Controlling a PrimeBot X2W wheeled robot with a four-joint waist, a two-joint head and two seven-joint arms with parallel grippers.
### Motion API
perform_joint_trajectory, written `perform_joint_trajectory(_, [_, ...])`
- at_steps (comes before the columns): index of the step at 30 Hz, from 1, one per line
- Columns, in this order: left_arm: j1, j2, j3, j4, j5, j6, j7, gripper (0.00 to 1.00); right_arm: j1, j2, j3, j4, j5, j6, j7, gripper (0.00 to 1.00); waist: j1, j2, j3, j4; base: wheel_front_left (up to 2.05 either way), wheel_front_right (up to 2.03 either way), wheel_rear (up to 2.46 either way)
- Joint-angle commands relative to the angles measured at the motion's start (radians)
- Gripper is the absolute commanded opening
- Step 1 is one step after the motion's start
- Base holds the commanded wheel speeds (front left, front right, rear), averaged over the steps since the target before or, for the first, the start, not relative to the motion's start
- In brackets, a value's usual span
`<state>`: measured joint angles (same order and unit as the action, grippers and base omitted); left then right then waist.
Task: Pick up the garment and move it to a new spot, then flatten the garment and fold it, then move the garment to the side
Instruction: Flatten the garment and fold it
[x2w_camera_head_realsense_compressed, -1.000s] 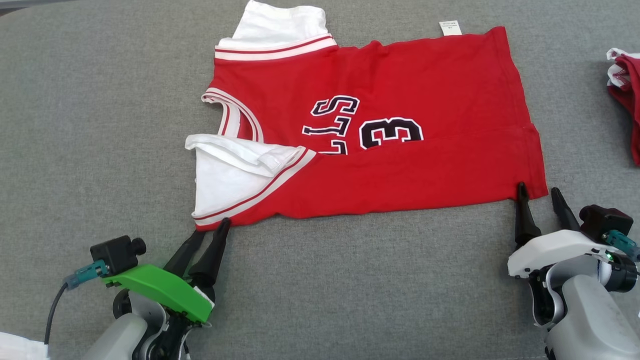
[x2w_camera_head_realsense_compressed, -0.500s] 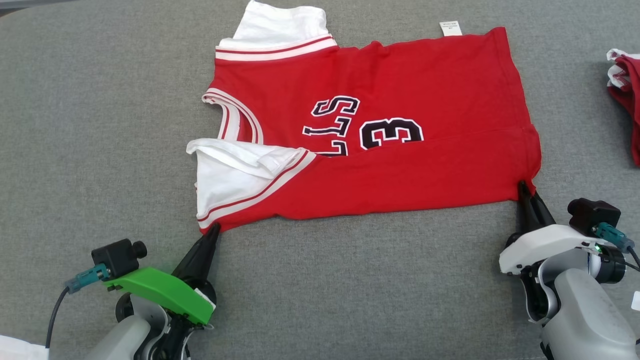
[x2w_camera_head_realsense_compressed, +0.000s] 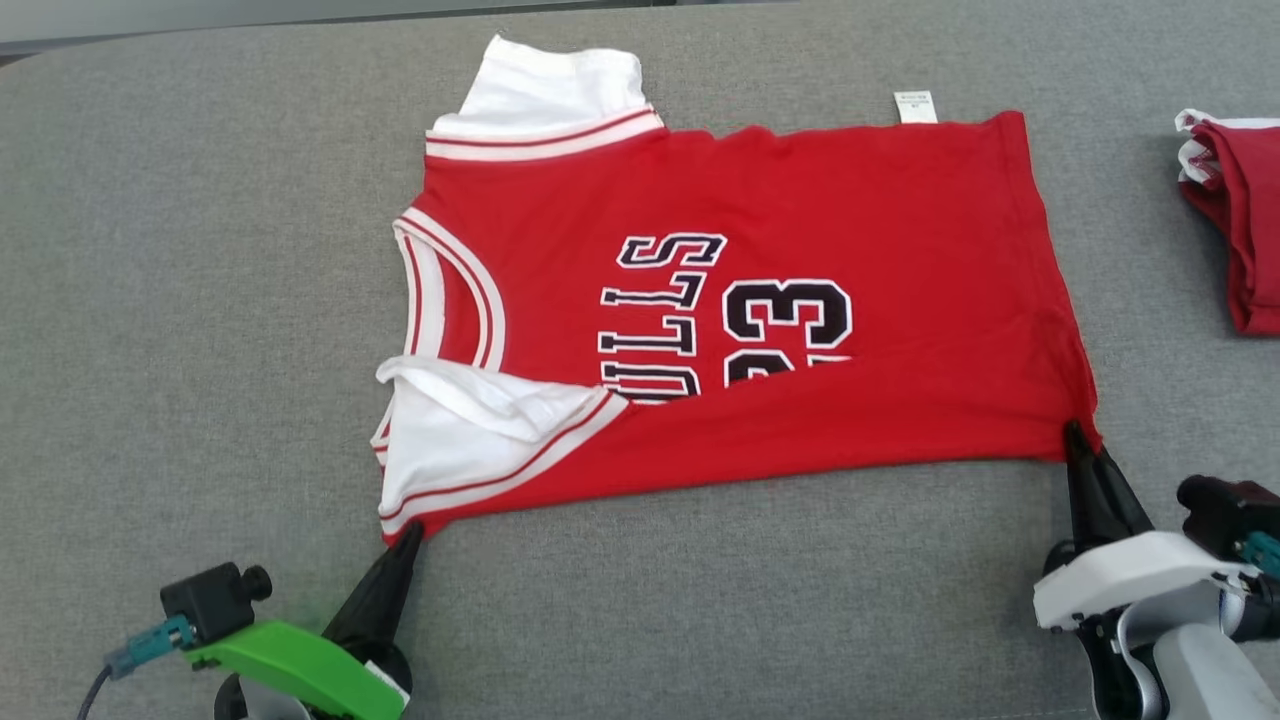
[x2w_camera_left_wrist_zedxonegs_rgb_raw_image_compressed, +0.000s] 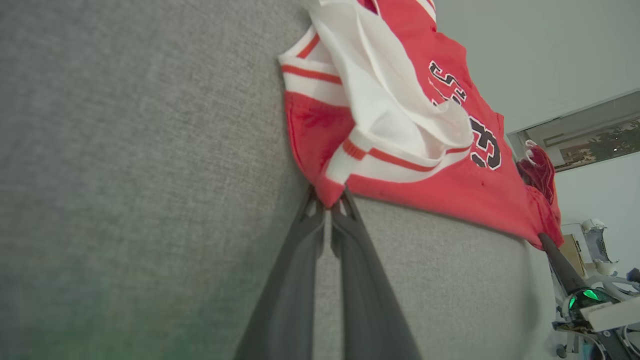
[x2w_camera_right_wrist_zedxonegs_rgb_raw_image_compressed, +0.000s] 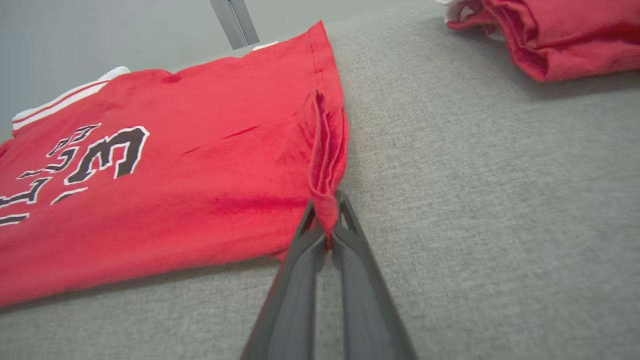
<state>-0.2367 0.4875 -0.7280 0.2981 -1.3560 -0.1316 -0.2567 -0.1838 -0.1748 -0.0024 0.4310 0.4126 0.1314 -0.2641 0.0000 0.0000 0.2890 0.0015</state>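
The garment (x2w_camera_head_realsense_compressed: 780, 210) is a red jersey with white sleeves and dark lettering, lying on the grey surface with its near edge folded over. My left gripper (x2w_camera_head_realsense_compressed: 408, 530) is shut on the garment's near left corner (x2w_camera_left_wrist_zedxonegs_rgb_raw_image_compressed: 327, 192), by the white sleeve. My right gripper (x2w_camera_head_realsense_compressed: 1075, 435) is shut on the near right hem corner (x2w_camera_right_wrist_zedxonegs_rgb_raw_image_compressed: 325, 207), where the cloth bunches into a small upright fold. In the left wrist view the right gripper (x2w_camera_left_wrist_zedxonegs_rgb_raw_image_compressed: 542, 237) shows far off at the hem.
Another red and white cloth (x2w_camera_head_realsense_compressed: 1235, 220) lies bunched at the right edge of the grey padded surface (x2w_camera_head_realsense_compressed: 200, 300), also in the right wrist view (x2w_camera_right_wrist_zedxonegs_rgb_raw_image_compressed: 550, 35). Open grey surface lies left of the garment and in front of it.
Both grippers went from open to shut on the near corners and have drawn the near edge toward me, uncovering more of the lettering. The head camera has also shifted.
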Motion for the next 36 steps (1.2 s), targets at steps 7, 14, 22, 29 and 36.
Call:
perform_joint_trajectory(7, [0.139,0.054,0.015,-0.073,-0.016,0.015,-0.007,0.0,0.174,-0.025,-0.036,-0.138,0.012,-0.002,-0.001,0.0,0.0,0.0,-0.017,-0.012,0.0,0.0,0.0])
perform_joint_trajectory(14, [0.214,0.097,0.009,-0.16,-0.054,0.077,0.035,0.0,0.251,-0.053,-0.073,-0.182,0.012,-0.002,-0.001,0.0,0.0,0.0,-0.003,-0.011,0.0,0.0,0.0])
perform_joint_trajectory(22, [0.18,0.1,0.008,-0.208,-0.059,0.111,0.073,1.0,0.243,-0.047,-0.087,-0.149,0.018,-0.003,-0.001,1.0,0.0,0.0,-0.002,0.0,0.0,0.0,0.0])
perform_joint_trajectory(29, [0.199,0.128,0.033,-0.278,-0.059,0.14,0.063,1.0,0.274,-0.047,-0.129,-0.241,0.001,-0.001,-0.001,1.0,0.0,0.0,-0.012,-0.004,0.0,0.0,0.0])
perform_joint_trajectory(36, [0.138,0.175,0.113,-0.35,0.001,0.172,0.02,1.0,0.222,-0.022,-0.093,-0.277,-0.059,-0.001,-0.001,1.0,0.0,0.0,-0.016,-0.019,0.0,0.0,0.0])
